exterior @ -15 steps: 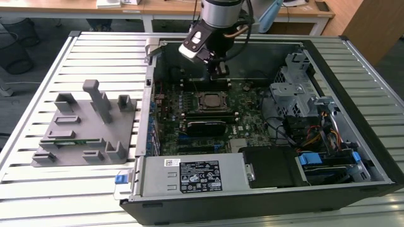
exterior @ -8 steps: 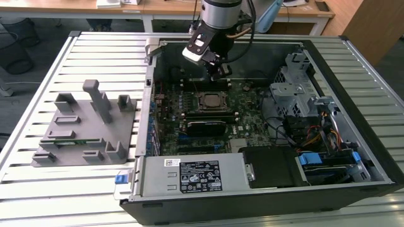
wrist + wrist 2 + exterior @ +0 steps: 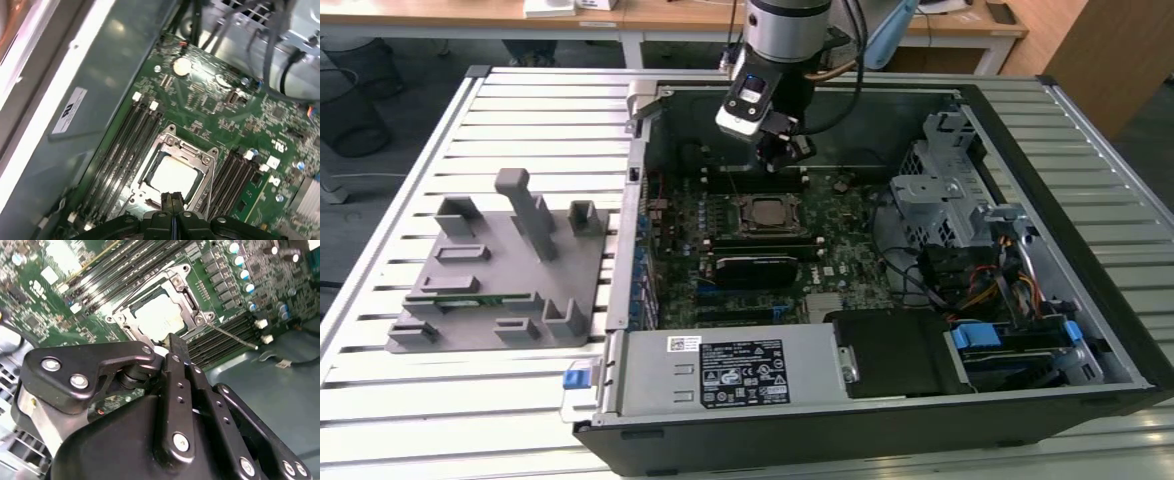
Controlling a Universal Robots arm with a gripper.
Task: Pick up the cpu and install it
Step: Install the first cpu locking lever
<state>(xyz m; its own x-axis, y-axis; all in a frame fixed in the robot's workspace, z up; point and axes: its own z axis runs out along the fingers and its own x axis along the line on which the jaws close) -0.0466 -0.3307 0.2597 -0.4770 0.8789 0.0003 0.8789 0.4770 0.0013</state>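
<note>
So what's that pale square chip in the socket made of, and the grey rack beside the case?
The cpu, in the first wrist view, has a pale silver-white top with a dull sheen: likely metal. The socket frame around it glints brightly, probably bare steel. The grey rack in the exterior view is uniformly matte and blocky, suggesting plastic, though painted metal can't be ruled out.

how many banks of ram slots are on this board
2: one bank beside the cpu, the other bank on its opposite side. The tool may hide more.
</note>
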